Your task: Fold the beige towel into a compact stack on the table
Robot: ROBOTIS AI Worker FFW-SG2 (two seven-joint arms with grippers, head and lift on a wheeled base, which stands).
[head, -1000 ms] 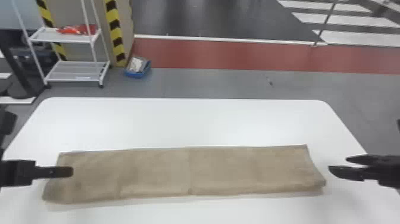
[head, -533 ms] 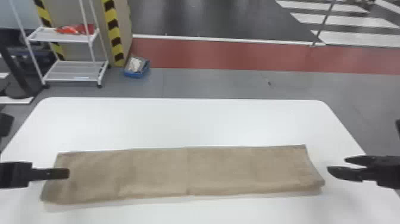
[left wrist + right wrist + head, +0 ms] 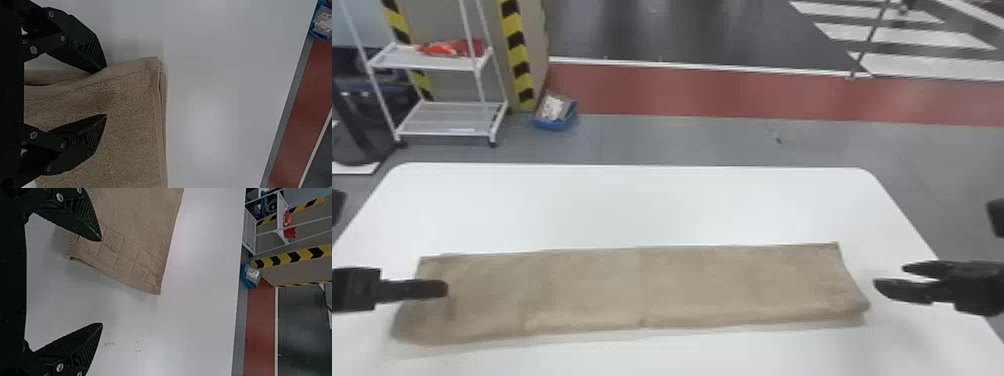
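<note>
At your left, the left gripper (image 3: 105, 92) sits over the left end of the towel (image 3: 632, 290), probably placed there to pinch that end and carry it inward. The towel lies in a long, flat strip across the near part of the table (image 3: 642, 200), its layers showing at the left end, so the lengthwise folding looks done and you likely need to shorten it next. At your right, the right gripper (image 3: 101, 282) waits by the towel's right end, perhaps to steady or lift it. As for jaws, your left pair is half open and closing, grasping nothing; whether it touches cloth, you can't tell. Your right pair is parted wide and empty.
</note>
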